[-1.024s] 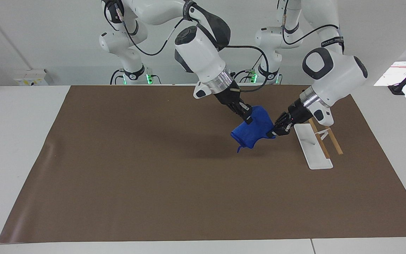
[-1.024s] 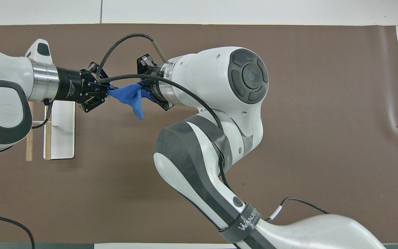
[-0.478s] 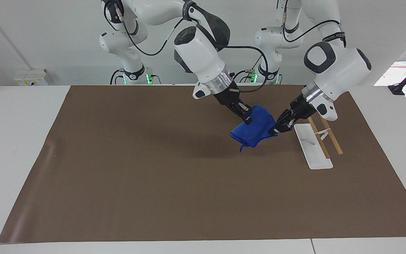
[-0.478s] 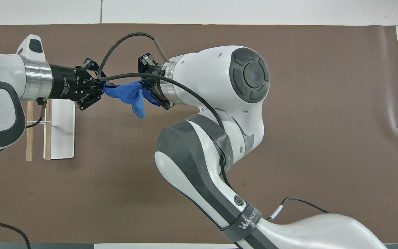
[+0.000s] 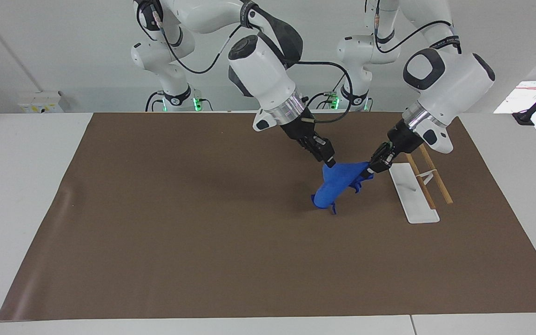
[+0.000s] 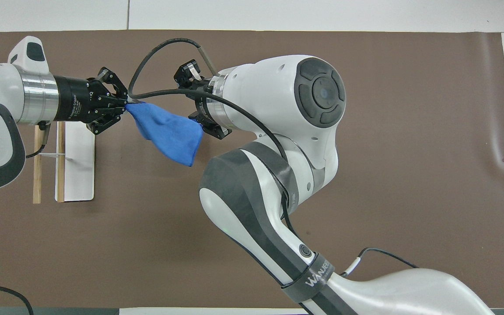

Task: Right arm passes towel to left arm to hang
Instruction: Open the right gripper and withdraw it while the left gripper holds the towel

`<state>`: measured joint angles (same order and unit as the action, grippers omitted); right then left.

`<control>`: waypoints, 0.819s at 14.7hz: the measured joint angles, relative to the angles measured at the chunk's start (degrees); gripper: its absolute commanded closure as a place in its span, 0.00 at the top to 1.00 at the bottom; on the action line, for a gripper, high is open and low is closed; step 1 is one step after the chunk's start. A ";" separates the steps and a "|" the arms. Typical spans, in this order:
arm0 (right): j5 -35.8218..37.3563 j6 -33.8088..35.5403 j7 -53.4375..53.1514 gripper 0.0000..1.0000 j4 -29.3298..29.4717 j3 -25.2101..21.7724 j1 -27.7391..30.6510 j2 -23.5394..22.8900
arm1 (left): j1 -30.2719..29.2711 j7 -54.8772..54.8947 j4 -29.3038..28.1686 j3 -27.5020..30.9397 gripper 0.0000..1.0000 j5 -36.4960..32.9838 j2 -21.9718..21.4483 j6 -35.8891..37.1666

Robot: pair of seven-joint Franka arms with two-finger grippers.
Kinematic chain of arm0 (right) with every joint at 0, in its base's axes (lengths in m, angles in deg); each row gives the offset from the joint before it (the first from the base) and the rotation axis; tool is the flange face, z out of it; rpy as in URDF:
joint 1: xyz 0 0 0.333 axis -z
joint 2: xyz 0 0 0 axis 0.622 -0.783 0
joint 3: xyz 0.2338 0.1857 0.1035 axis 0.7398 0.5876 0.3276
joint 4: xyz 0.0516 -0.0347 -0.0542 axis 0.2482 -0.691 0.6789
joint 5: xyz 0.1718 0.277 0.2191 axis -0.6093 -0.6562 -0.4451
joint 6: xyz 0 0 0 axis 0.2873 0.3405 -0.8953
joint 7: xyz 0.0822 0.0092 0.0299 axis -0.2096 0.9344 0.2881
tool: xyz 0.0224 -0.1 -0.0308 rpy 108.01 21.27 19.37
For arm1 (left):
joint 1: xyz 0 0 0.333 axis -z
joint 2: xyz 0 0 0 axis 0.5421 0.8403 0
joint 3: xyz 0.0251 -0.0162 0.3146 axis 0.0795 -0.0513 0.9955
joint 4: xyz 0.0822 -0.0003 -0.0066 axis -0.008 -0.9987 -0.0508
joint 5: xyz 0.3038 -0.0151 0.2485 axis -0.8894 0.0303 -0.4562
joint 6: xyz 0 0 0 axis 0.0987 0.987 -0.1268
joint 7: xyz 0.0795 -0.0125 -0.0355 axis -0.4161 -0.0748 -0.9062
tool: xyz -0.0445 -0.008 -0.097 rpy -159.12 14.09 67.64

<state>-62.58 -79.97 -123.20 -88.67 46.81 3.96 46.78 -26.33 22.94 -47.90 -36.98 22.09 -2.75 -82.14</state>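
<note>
A pale wall is seen at the robots' end, and a white table point(image 5: 16, 186) is covered by a wide brown mat point(image 5: 156, 242). In the facing view, the towel point(image 5: 335, 184) is found at about two o'clock from the mat's centre, toward the left arm's end of the table. It is held up in the air over the mat, bunched along its top edge and drooping to a lower end close above the brown surface; whether that end touches the mat cannot be told.

The left arm point(image 5: 445, 88) is reached down from one o'clock of the cloth in that view. The left gripper point(image 5: 371, 170) is closed tight, with a corner of the towel pinched between its tips.

The right arm point(image 5: 263, 74), trailed by a loose black cable point(image 6: 160, 43), is brought down from eleven o'clock. The right gripper point(image 5: 328, 160) is set against the upper edge of the cloth. It is about half open, and the cloth has been let go by it.

From overhead, the towel point(image 6: 169, 131) is seen spread between the two grippers, the left gripper point(image 6: 125, 105) at its ten o'clock.

A rack point(image 5: 412, 195), made of a white base board and two thin wooden rails, is laid flat on the mat just beside the towel, at three o'clock of it in the facing view, under the left arm's wrist
</note>
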 measured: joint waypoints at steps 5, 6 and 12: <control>11.81 9.39 17.66 1.00 0.21 -0.30 3.32 0.23 | -0.26 1.63 1.13 0.53 0.00 -6.63 -1.72 -1.04; 12.46 12.16 24.02 1.00 0.24 -0.53 5.33 0.33 | -0.45 1.90 1.50 0.74 0.00 -9.44 -1.92 -1.28; 16.56 27.25 55.58 1.00 0.70 -0.93 21.26 3.09 | -5.52 11.03 1.39 1.15 0.00 -21.89 -2.03 -3.00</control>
<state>-46.02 -52.72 -67.63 -87.98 45.88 25.22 49.88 -31.85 33.96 -46.51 -35.84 0.21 -4.78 -85.14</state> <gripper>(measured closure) 0.000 0.974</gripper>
